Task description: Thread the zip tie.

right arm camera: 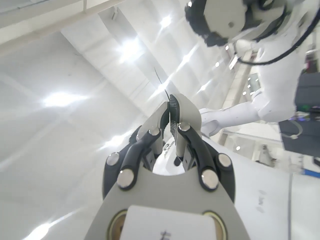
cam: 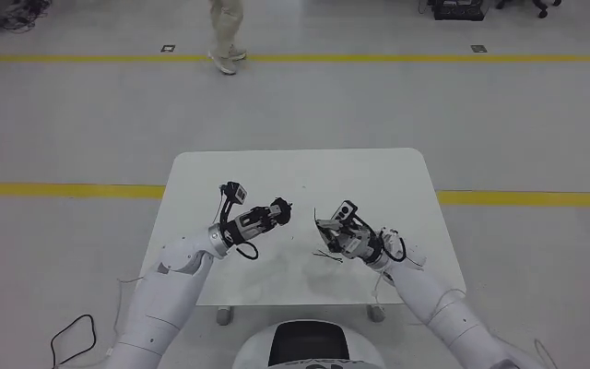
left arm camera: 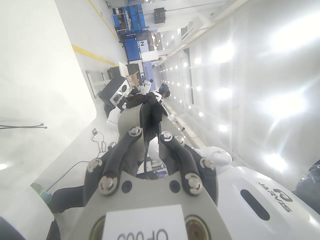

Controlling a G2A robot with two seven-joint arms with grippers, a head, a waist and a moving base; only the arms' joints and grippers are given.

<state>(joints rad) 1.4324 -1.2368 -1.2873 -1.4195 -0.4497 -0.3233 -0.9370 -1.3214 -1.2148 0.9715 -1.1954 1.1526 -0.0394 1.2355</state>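
1. While the right gripper (right arm camera: 169, 111) is pinched tight on the zip tie (right arm camera: 159, 79), the thin strap juts out past its fingertips, at an angle to the fingers.
2. Facing it across a gap above the table (cam: 295, 171), the left gripper (cam: 280, 210) has its fingers drawn together. It is the arm farther from the strap's free end.
3. Judgement: the next move turns on lining that free end up with the left side.
4. Unclear: whether the left pinches anything, as the dark strand between its fingers is blurred. The loose ties (cam: 327, 256) lie on the table near the right gripper.

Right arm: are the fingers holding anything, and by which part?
Yes. The right gripper is shut on a zip tie, pinching its strap. A thin black length sticks out past the fingertips; the rest is hidden.
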